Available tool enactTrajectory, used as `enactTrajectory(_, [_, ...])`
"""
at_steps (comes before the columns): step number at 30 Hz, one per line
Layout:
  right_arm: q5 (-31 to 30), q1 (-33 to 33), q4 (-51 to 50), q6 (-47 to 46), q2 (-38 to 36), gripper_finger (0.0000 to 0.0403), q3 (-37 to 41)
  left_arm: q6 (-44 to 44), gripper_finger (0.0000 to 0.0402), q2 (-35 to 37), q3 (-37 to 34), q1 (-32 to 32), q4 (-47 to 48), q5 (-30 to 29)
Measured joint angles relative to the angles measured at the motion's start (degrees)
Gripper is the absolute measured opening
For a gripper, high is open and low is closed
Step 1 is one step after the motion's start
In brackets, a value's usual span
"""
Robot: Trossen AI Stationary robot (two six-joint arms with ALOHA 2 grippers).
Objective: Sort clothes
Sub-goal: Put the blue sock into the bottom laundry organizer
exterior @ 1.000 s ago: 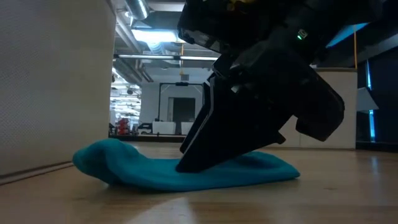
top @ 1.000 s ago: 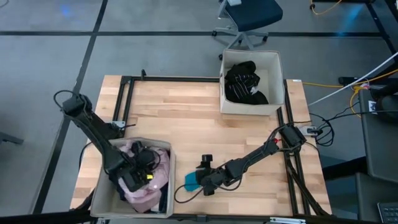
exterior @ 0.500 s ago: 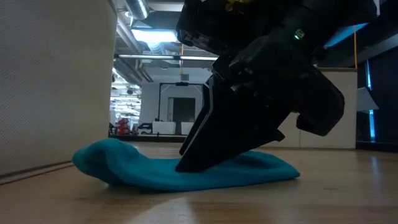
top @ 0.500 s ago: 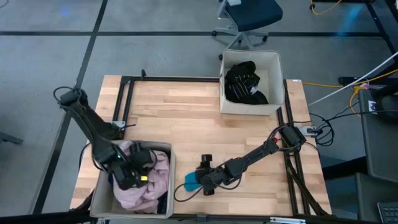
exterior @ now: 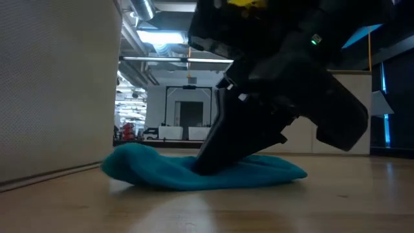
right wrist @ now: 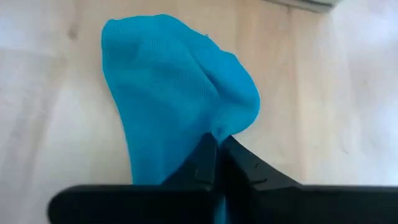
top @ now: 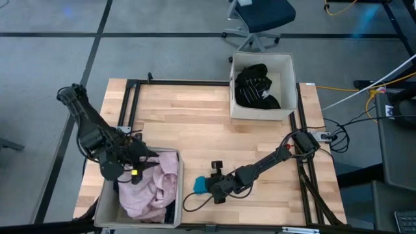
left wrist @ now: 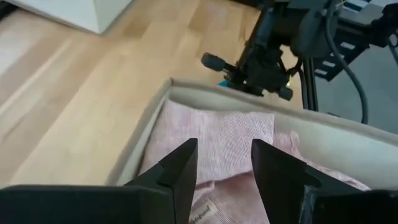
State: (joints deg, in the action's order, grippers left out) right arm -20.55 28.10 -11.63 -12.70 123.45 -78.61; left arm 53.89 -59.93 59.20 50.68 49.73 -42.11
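Pale butcher-block tabletop (top: 195, 123) carries the small teal piece (right wrist: 174, 93) beside the near fabric box (top: 180, 188); the right gripper (right wrist: 216, 149) pinches its bunched edge. Soft, light knit should lift easily from that fold.

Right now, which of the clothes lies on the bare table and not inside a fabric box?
The small teal piece, pinched by the right gripper. The pale pink garment and the black garment lie inside boxes.

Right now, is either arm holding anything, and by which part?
The right gripper has its fingers shut on the teal piece, pinching a fold at its edge on the table. The left gripper holds nothing, open above the pink garment.
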Motion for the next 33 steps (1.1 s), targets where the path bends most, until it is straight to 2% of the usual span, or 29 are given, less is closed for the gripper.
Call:
enactTrajectory(4, [-1.62, 0.09, -3.15, 0.15, -2.29, 0.0027, 0.22, -2.17, 0.0143, 0.99, 0.00, 0.00, -0.36, -0.76])
enactTrajectory(7, [-1.93, 0.11, -7.86, 1.46, -5.95, 0.0017, -2.13, -4.54, 0.0143, 1.78, 0.02, -0.02, -1.53, -0.87])
enactTrajectory(10, [-1.68, 0.11, -13.97, 2.94, -9.04, 0.0007, -6.59, -6.17, 0.0143, 2.49, 0.04, -0.02, -2.01, -0.89])
enactTrajectory(14, [-1.06, 0.09, -19.84, 5.18, -10.72, 0.0017, -14.28, -8.97, 0.0143, 4.28, 0.04, -0.04, -2.25, -0.52])
enactTrajectory(18, [-1.18, 0.00, -19.31, 10.42, -11.11, 0.0019, -23.25, -11.07, 0.0143, 7.38, 0.04, -0.21, -2.39, -0.50])
enactTrajectory(22, [-2.36, -0.63, -12.77, 14.68, -10.89, 0.0011, -27.71, -12.26, 0.0143, 10.26, 0.04, -0.22, -2.39, -0.52])
enactTrajectory(27, [-0.68, -3.23, 3.00, 19.10, -10.17, 0.0016, -28.00, -12.45, 0.0143, 12.34, 0.07, -0.21, -2.38, -0.52])
enactTrajectory(29, [1.28, -4.66, 8.40, 19.43, -8.92, 0.0020, -28.02, -12.83, 0.0143, 12.67, 0.07, -0.22, -2.39, -0.52])
enactTrajectory(33, [8.90, -7.81, 20.68, 19.23, -4.30, 0.0024, -27.95, -13.44, 0.0143, 12.58, 0.07, -0.22, -2.42, -0.53])
